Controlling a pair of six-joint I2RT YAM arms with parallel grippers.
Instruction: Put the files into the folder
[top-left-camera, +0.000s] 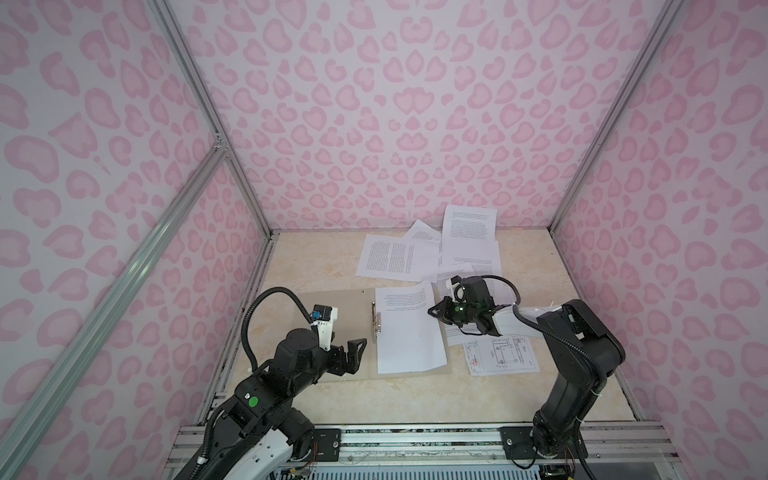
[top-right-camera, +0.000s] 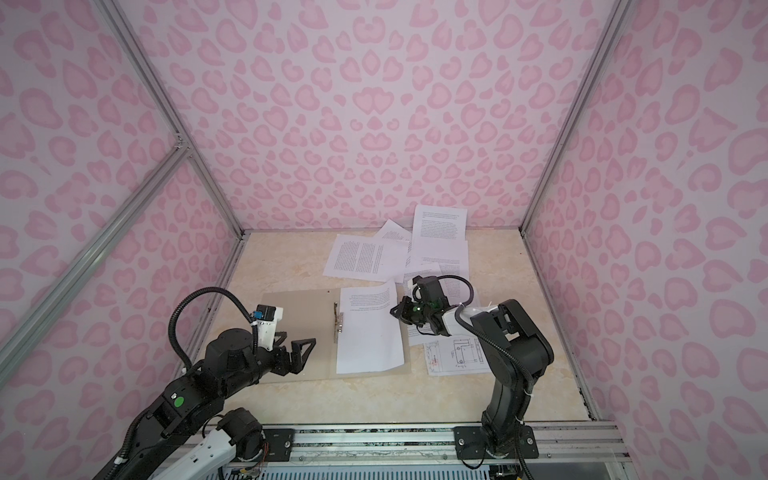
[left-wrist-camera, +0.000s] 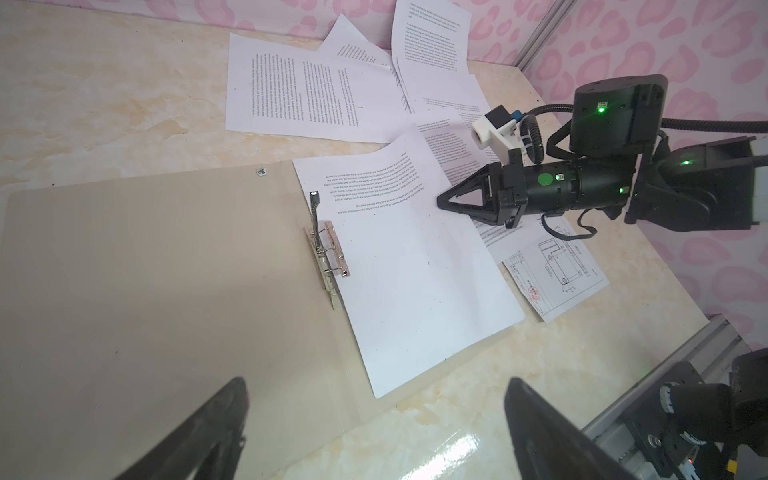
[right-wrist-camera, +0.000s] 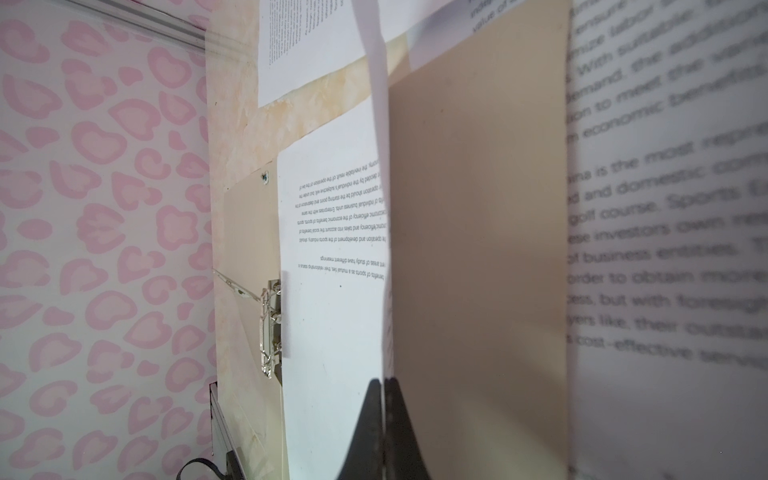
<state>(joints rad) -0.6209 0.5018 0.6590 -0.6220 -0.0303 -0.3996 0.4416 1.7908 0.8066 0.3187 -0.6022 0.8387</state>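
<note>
**One text sheet being laid into the open folder**

The text sheet (top-left-camera: 409, 332) lay on the right half of the open folder (left-wrist-camera: 166, 270), beside its spine clip (top-left-camera: 376, 322). The right tool (top-left-camera: 432, 311), tips pressed together, pinched the sheet's outer edge. The left tool (top-left-camera: 353, 355) hovered spread over the bare left half. Next it probably needed to let go, then fetch the loose sheets (top-left-camera: 399, 259) and the drawing sheet (top-left-camera: 503, 353) from the table (top-left-camera: 316, 266).

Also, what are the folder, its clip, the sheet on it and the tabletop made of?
The folder looks like thin cardboard, matte beige-grey, creased at the spine. Its clip looks metal, shiny with glints. The sheet is plain white paper, corner curling. The tabletop is glossy, cream marble-patterned, reflecting light; stone or laminate, cannot tell.
</note>
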